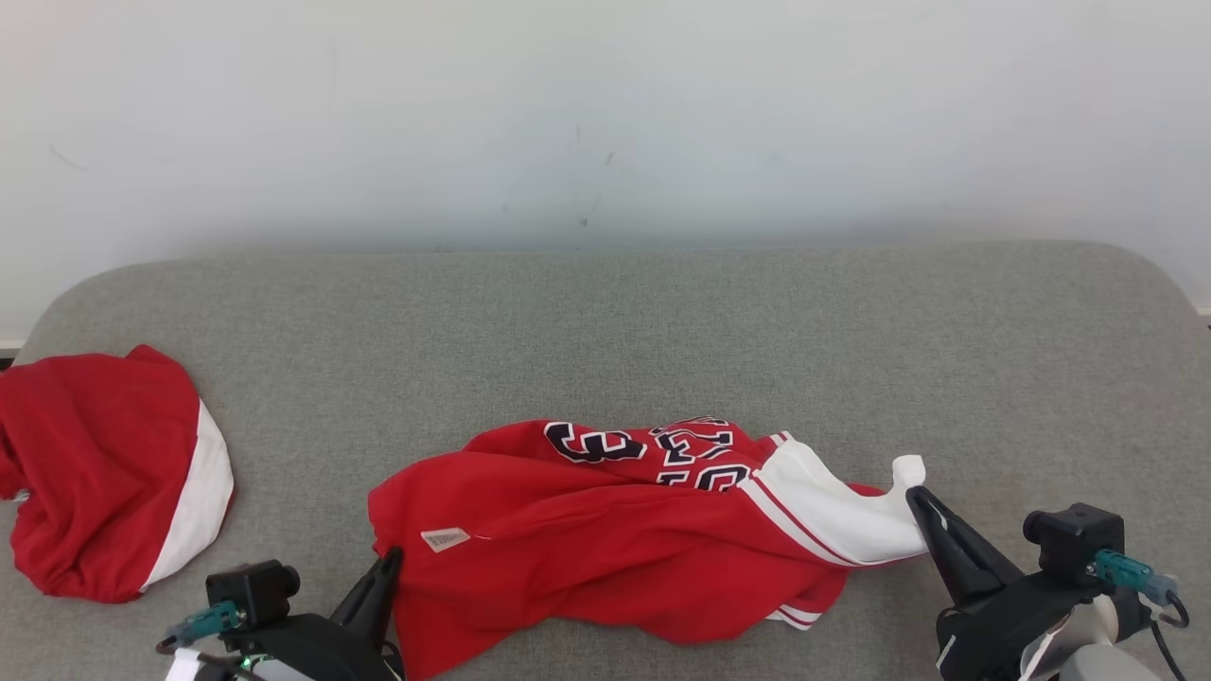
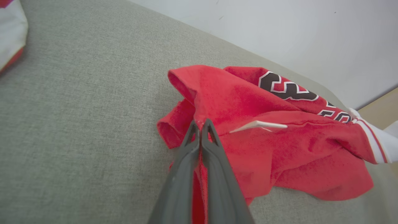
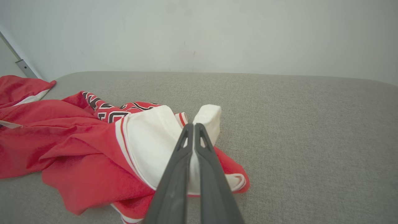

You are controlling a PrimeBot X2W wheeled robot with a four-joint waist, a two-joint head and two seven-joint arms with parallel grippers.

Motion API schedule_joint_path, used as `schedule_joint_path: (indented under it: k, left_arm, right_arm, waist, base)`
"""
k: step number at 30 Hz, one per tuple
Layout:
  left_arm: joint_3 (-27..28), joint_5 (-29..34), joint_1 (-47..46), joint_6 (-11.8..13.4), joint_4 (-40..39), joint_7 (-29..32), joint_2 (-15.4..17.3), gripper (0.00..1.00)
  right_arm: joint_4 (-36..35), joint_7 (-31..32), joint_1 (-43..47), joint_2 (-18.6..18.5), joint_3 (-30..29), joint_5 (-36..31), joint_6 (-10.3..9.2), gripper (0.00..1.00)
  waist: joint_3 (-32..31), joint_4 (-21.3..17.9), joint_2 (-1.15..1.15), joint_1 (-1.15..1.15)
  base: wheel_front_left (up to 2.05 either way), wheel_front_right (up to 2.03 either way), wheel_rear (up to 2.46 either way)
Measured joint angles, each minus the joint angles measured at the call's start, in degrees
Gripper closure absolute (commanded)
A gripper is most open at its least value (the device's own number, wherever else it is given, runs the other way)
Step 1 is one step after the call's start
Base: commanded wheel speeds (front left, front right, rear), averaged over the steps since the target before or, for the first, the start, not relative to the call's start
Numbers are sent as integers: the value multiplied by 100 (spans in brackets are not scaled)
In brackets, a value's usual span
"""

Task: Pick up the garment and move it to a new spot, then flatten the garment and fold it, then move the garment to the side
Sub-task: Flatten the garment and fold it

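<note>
Your left fingers (image 1: 374,594) come in at the lower left of the head view and are closed tight on the near-left corner of the garment (image 1: 605,558). In the left wrist view, a thin ridge of red cloth is pinched between them (image 2: 178,177) and runs down the narrow gap behind the tips. Your right fingers (image 1: 956,549) are at the lower right, also pressed together, and they grip the white end of the garment. The right wrist view shows white cloth caught between them (image 3: 174,180), with a small white flap standing up just past the tips. The garment lies crumpled on the grey fabric-covered worktop (image 1: 605,322), near the front edge and roughly in the middle, and it stretches from one pair of fingers to the other. Most of it is red, with a white panel edged in red and white stripes toward the right. Dark lettering (image 1: 662,449) outlined in white is bunched along the far side. A small white label (image 1: 445,539) shows on the red cloth close to the left fingers, and in the left wrist view it sticks out edge-on (image 2: 258,125). A second red and white garment (image 1: 104,473) sits in a heap at the worktop's far left edge, well apart from the one you hold. A pale wall (image 1: 605,113) rises behind the worktop.
</note>
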Motion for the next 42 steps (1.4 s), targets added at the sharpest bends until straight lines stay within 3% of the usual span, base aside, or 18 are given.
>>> schedule_joint_path:
  k: [5, 8, 13, 16, 20, 22, 25, 28, 30, 33, 34, 39, 42]
  left_arm:
    - [113, -208, -20, -51, -414, 146, 179, 100]
    - [270, -438, -537, -63, -457, 501, 235, 100]
    - [745, -761, -2333, -86, -143, 1165, 367, 100]
    - [822, -542, -3586, 108, 58, 1436, 450, 100]
    - [1120, -322, -5091, 219, -86, 1380, 480, 100]
    - [1306, -279, -5643, 218, -393, 1159, 424, 100]
    - [1533, -250, -5832, 204, -990, 827, 614, 100]
    - [1668, -343, -5367, 146, -991, 577, 780, 100]
    - [1603, -346, -4681, 121, -873, 421, 779, 100]
    - [1512, -657, -3445, 102, -649, 291, 542, 100]
    - [1512, -657, -3445, 102, -649, 291, 542, 100]
    - [1299, -884, -1862, 60, -576, 85, 162, 100]
    - [1134, -882, -1294, 60, -474, 34, 94, 100]
  right_arm:
    - [-85, 415, -87, -60, 52, 288, 34, 100]
    - [33, 769, -604, -40, 66, 422, 41, 100]
    - [449, 1486, -2516, 267, 121, 564, 66, 100]
    - [745, 1775, -4187, 494, 94, 391, 66, 100]
    - [742, 1567, -5827, 654, -544, 203, -45, 100]
    - [649, 1285, -6490, 534, -639, 190, -60, 100]
    - [201, 844, -6993, 436, -661, 130, -9, 100]
    - [278, 491, -6652, 404, -478, 53, 69, 100]
    - [457, 300, -5921, 391, -366, 88, 83, 100]
    - [572, 36, -4550, 356, -235, 243, 85, 100]
    - [572, 36, -4550, 356, -235, 243, 85, 100]
    - [403, -97, -2760, 220, -231, 705, 85, 100]
    - [408, -116, -1985, 225, -197, 844, 85, 100]
  waist:
    - [115, -24, 0, 0]
    - [277, -69, 0, 1]
    - [638, -179, 1, 2]
    - [877, -237, 1, 3]
    - [1205, -279, 1, 3]
    - [1375, -273, 1, 3]
    - [1625, -230, 1, 2]
    - [1837, -160, 0, 2]
    - [1908, -90, 2, 5]
    - [1882, -23, 3, 5]
    - [1882, -23, 3, 5]
    - [1615, 39, 2, 1]
    - [1384, 32, 2, 1]
  base:
    - [0, 0, 0]
    - [0, 0, 0]
    - [0, 0, 0]
    - [0, 0, 0]
    - [0, 0, 0]
    - [0, 0, 0]
    - [0, 0, 0]
    - [0, 0, 0]
    - [0, 0, 0]
    - [0, 0, 0]
    - [0, 0, 0]
    - [0, 0, 0]
    - [0, 0, 0]
